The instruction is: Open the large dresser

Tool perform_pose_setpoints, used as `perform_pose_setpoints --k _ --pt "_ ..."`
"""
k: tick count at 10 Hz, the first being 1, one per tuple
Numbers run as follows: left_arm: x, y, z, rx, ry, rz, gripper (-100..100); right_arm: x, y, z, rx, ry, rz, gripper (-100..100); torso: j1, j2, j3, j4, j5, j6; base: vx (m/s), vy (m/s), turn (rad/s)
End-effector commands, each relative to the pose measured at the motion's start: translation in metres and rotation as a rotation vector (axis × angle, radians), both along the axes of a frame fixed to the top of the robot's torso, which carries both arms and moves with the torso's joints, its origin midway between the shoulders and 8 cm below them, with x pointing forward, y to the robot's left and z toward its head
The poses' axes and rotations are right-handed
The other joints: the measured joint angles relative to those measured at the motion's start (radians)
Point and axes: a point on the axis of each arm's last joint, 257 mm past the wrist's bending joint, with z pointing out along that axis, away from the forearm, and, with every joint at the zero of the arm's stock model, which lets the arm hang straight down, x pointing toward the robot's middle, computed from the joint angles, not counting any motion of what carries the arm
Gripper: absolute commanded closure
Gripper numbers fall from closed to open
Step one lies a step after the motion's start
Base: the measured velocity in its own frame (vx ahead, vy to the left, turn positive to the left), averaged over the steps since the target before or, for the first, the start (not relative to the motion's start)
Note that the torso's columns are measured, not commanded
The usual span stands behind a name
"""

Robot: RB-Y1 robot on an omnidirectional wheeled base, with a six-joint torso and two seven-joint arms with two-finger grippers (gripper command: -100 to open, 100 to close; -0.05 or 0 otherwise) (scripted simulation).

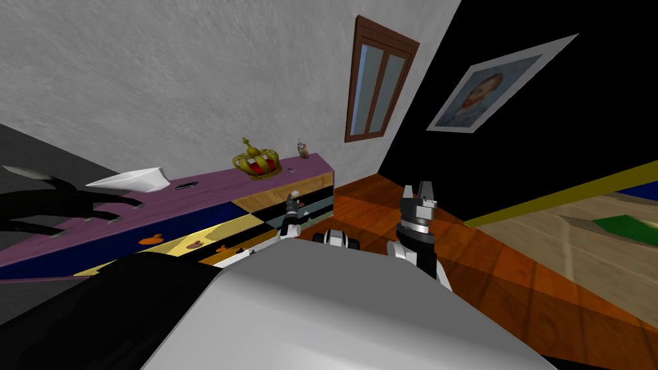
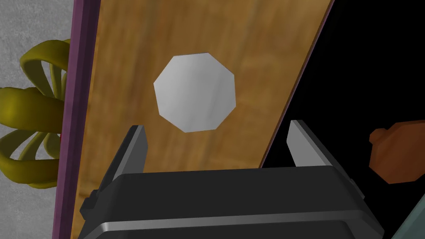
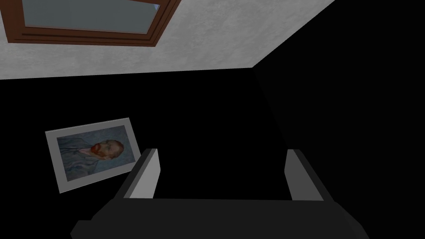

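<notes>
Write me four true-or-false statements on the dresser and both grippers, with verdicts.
The left gripper is shut on the white knob. False: its fingers stand open, with the knob ahead of them, ungrasped.
The knob sits on a wood-brown drawer front. True.
A gold crown stands on the dresser's purple top. True.
The right gripper holds a drawer handle. False: its fingers are open and hold nothing.
</notes>
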Motion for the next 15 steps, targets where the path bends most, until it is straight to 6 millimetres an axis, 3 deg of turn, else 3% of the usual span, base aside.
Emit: perform_pose_setpoints --k 1,4,5,9,10,11,15 --pt "0.012 0.027 0.003 0.012 0.000 0.059 -100 0.000 0.000 0.000 0.000 0.000 0.000 0 0.001 0.002 0.001 0.001 0.000 0.001 -0.116 0.034 -0.321" --pt "0.019 0.056 0.004 0.015 0.003 0.125 -100 0.000 0.000 0.000 0.000 0.000 0.000 0 -0.002 -0.002 -0.001 -0.001 0.000 0.000 -0.109 0.020 -0.202" --pt "0.020 0.055 0.006 0.015 0.000 0.124 -100 0.000 0.000 0.000 0.000 0.000 0.000 0 -0.003 -0.004 -0.002 -0.001 -0.001 0.000 -0.056 0.008 -0.056" --pt "0.031 0.087 0.008 0.003 0.000 0.203 -100 0.000 0.000 0.000 0.000 0.000 0.000 0 -0.002 0.000 0.000 0.000 0.000 0.000 -0.073 0.008 -0.187" --pt "0.031 0.082 0.008 0.004 -0.001 0.190 -100 0.000 0.000 0.000 0.000 0.000 0.000 0 -0.002 0.000 0.000 0.000 0.000 0.000 -0.040 0.003 -0.038" --pt "0.026 0.072 0.007 0.011 0.000 0.164 100 0.000 0.000 0.000 0.000 0.000 0.000 0 -0.003 -0.003 -0.001 -0.001 -0.001 -0.001 0.055 -0.007 0.310" --pt "0.017 0.047 0.005 0.015 0.000 0.103 100 0.000 0.000 0.000 0.000 0.000 0.000 0 -0.002 -0.004 -0.002 -0.002 0.001 0.003 0.079 -0.012 0.163"
